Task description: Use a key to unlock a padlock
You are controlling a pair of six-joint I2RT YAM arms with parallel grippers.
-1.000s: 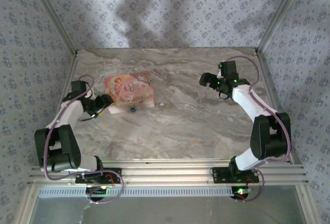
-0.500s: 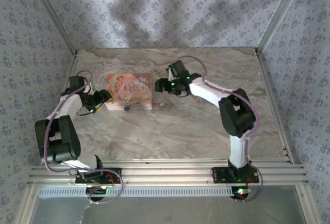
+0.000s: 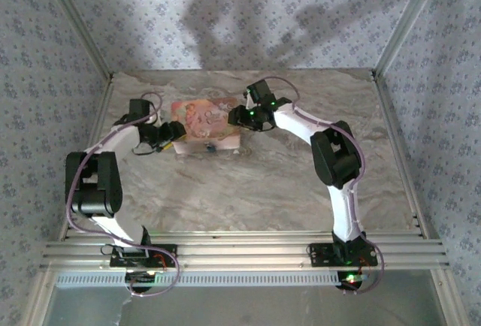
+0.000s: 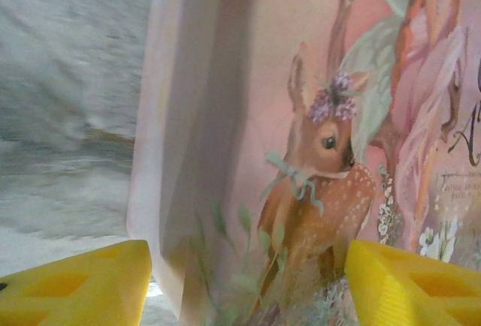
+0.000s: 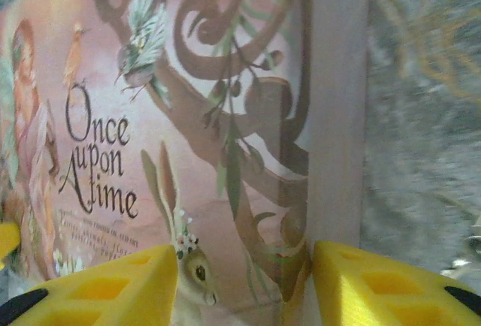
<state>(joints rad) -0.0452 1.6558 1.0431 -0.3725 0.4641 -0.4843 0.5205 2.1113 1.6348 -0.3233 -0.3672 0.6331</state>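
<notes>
– Padlock [image 3: 210, 146], seen from overhead?
– Tiny blue speck on the near side of the pink pouch [image 3: 201, 116]. The left claw [image 3: 177, 132] sits at the pouch's left end, the right claw [image 3: 237, 116] at its right end.
– Left wrist?
– Yellow fingers [image 4: 75, 288] wide apart, astride the pouch's edge, not closed on it.
– Right wrist?
– Jaws partway apart over the opposite edge, by the printed hare [image 5: 188, 258]; not clamped either.

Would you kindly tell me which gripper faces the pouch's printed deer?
The left gripper: the deer sits between its yellow fingers; the right gripper faces a rabbit.
</notes>
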